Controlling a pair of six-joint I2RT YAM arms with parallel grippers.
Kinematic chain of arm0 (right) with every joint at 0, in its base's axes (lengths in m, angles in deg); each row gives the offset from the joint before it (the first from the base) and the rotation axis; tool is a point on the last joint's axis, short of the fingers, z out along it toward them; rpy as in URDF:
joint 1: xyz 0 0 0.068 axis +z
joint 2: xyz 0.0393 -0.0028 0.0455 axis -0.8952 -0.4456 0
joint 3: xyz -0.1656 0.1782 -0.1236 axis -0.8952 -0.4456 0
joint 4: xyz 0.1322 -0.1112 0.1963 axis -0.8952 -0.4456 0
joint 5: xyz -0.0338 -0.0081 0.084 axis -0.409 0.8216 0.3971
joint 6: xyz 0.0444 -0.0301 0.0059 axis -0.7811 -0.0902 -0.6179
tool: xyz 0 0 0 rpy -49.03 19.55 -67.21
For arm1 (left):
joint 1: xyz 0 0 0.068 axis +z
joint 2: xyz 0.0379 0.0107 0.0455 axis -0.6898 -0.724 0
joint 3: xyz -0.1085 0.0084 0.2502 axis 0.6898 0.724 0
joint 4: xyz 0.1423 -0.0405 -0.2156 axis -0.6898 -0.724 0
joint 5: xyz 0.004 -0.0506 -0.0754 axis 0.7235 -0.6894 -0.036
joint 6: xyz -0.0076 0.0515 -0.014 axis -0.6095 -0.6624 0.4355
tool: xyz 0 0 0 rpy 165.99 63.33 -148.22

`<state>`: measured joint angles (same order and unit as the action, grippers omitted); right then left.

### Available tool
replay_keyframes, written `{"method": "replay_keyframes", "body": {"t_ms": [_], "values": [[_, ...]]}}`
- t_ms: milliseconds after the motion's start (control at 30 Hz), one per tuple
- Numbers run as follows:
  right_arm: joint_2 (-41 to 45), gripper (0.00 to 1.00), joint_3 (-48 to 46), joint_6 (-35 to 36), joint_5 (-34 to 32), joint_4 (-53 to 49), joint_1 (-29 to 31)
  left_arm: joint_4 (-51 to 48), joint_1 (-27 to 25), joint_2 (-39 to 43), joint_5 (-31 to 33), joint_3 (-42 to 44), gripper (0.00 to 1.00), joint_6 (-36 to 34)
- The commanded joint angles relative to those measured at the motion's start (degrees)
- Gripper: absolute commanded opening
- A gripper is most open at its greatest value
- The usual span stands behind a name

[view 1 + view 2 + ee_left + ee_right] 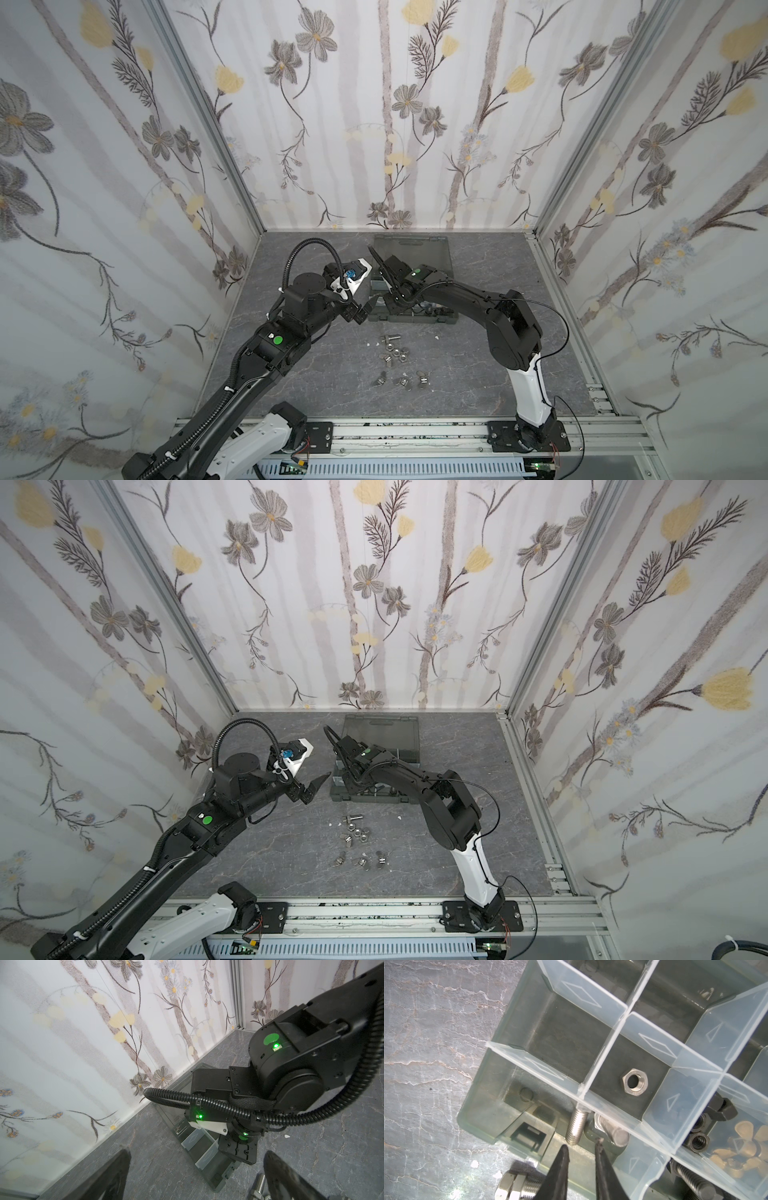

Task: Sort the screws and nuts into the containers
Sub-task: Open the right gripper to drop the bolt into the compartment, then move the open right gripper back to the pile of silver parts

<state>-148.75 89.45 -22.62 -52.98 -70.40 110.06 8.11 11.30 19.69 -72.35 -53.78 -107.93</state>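
Right gripper [581, 1146] points down into the organizer case [415, 321], tips over the corner compartment [483, 1118] at the case's front wall. We see its fingers [560, 1167] a little apart, with a narrow gap and nothing in it. Just past the tips a silver screw [575, 1126] lies in that compartment, threaded end toward the fingers; we cannot tell if it touches them. A second silver screw [612, 1133] lies just beside it. The next compartment holds one silver hex nut [635, 1081] alone. Further along we see black nuts [697, 1140] and brass wing nuts [747, 1147] side by side; we cannot tell if a divider splits them. A black screw [691, 1181] sits in a compartment near those. Lid [411, 249] is open, toward the back wall

Left gripper [318, 787] hangs above the table [478, 374] just left of the case, fingers [108, 1178] spread wide, holding nothing

Unsorted on the table in front of the case, in both top views: one loose screw [390, 338] with a nut on it, loose hex nuts [395, 354] bunched just beside it, three silver wing nuts [402, 381] in a row nearer the robot base
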Motion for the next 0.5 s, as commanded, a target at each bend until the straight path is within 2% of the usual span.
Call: {"method": "replay_keyframes", "body": {"t_ms": [0, 167, 300, 467], "values": [[0.19, 0.23, -0.31, 0.57, -0.90, -0.45, 0.06, 0.04, -0.03, 0.25, -0.25, -0.51, 1.00, -0.75], [3.75, 0.25, -3.43, 2.46, 0.20, -0.65, 0.06, 0.11, -0.03, 0.08, -0.40, -0.60, 1.00, -0.64], [7.98, 0.26, -7.97, 3.35, 0.46, -0.83, 3.15, 0.45, -0.03, -0.35, -0.80, -0.60, 1.00, -0.30], [12.02, 0.33, -14.26, 3.24, 3.37, 1.12, 5.73, 1.00, -0.03, -0.57, -1.13, -0.33, 1.00, -0.20]]}}
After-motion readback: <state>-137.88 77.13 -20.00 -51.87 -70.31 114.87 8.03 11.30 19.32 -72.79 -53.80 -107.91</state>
